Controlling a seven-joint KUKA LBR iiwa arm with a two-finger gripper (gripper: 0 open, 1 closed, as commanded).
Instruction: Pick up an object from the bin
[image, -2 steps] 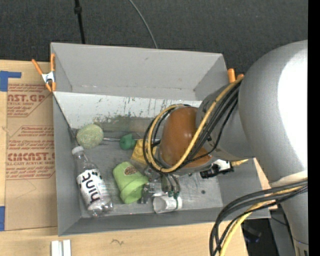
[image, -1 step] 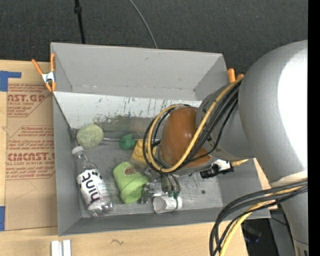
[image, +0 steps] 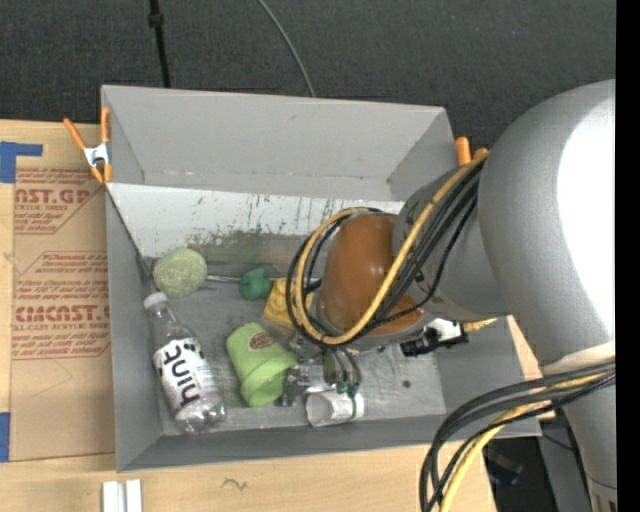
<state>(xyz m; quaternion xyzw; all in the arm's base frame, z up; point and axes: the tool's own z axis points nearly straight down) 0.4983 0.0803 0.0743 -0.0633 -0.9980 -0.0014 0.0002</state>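
**A:** What's hard to make out?

**B:** The end effector (image: 322, 383) sits low under the orange cover (image: 355, 270) and looped cables (image: 297, 290). I cannot tell whether it is open or closed. A yellow thing (image: 277, 306) is half hidden behind those cables.

**A:** And round about?

**B:** A clear water bottle (image: 186, 372) lies at the left of the bin (image: 270, 130). A pale green ball (image: 180, 270) and a small dark green piece (image: 255, 283) lie further back.

**A:** What's nearest it?

**B:** A lime-green rounded block (image: 255, 362) with a brownish label is just beside it on the left, at front middle. A small whitish cylinder (image: 332, 407) lies right below, by the front wall.

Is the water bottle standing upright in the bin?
No, the water bottle lies on its side near the left wall of the bin.
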